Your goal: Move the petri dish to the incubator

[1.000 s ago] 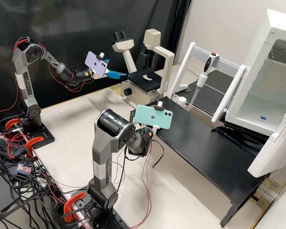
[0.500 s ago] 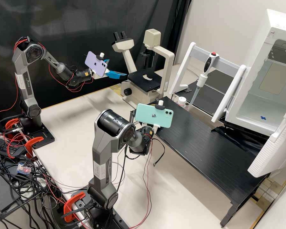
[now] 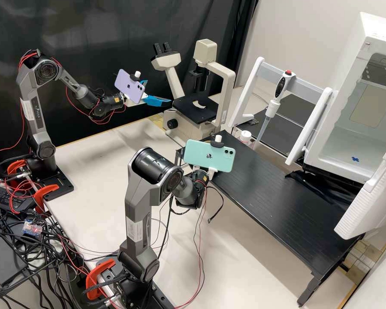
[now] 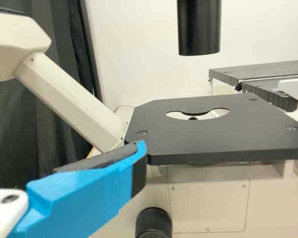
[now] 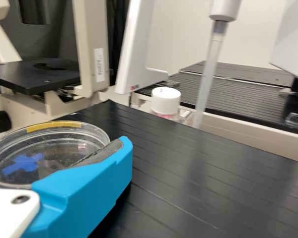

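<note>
The petri dish (image 5: 49,148) sits right at the right gripper (image 3: 211,171), which is shut, though its hold I cannot tell, while the left gripper (image 3: 158,92) gapes open and empty, the microscope (image 3: 225,92) just ahead.

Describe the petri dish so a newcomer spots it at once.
Find the long black stand beside the microscope. At its microscope end, the right wrist view shows the petri dish. It is clear, flat and round, with a yellow rim strip and a blue cross showing through, unlike the white-capped bottle nearby.
</note>
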You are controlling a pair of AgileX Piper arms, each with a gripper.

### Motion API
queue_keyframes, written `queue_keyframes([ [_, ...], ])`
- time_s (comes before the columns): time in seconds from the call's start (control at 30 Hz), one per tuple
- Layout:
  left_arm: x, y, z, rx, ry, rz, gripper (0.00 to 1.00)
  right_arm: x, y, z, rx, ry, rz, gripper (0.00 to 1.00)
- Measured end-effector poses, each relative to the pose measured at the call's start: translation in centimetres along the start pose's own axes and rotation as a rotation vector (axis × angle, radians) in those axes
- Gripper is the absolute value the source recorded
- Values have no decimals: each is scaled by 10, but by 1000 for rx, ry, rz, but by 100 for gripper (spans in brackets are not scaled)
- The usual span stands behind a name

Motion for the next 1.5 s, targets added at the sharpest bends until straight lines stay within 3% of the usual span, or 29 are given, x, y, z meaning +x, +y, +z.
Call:
queue_keyframes([
  [0.37, 0, 0, 0, 0, 0, 0, 100, -5, 11, 8, -7, -44, 36, 0],
  [0.6, 0, 0, 0, 0, 0, 0, 100, -14, 34, 31, 2, -167, 134, 0],
  [0.8, 0, 0, 0, 0, 0, 0, 100, -23, 65, 50, 4, -235, 241, 0],
  [0.9, 0, 0, 0, 0, 0, 0, 100, -27, 78, 59, -15, -249, 259, 0],
  [1.1, 0, 0, 0, 0, 0, 0, 100, -42, 113, 82, 33, -307, 383, 0],
  [1.23, 0, 0, 0, 0, 0, 0, 100, -47, 134, 87, 38, -313, 450, 0],
  [1.4, 0, 0, 0, 0, 0, 0, 100, -40, 159, 95, 15, -320, 493, 0],
  [1.5, 0, 0, 0, 0, 0, 0, 100, -35, 173, 102, 19, -341, 517, 0],
])
